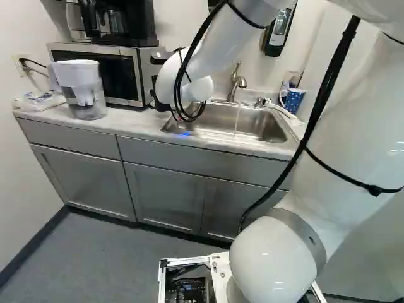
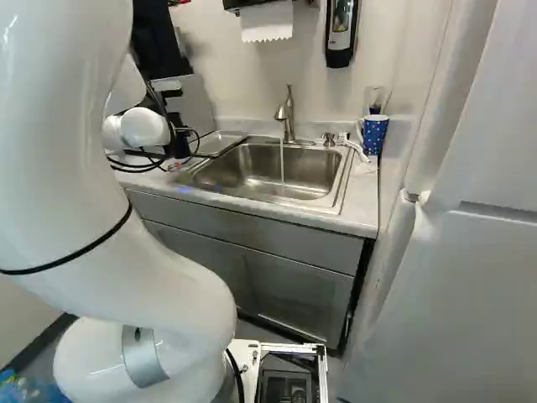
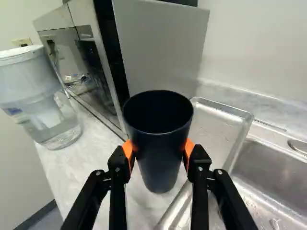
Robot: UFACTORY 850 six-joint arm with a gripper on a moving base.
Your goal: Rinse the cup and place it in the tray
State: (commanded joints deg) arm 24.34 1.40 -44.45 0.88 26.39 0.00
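Looks like the pick-up step before rinsing; calls for lifting clear of the tray (image 3: 217, 125) and carrying over to the running water (image 2: 283, 168) in the sink (image 2: 243, 170). Pinching the cup (image 3: 160, 155) from both sides with the fingers (image 3: 119, 168), beside the tray, over the tabletop (image 3: 98, 160). Looks dark, smooth, upright, open-topped, narrowing towards the base.

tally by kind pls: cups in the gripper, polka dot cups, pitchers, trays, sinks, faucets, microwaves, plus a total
dark cup in the gripper: 1
polka dot cup: 1
pitcher: 1
metal tray: 1
sink: 1
faucet: 1
microwave: 1
total: 7
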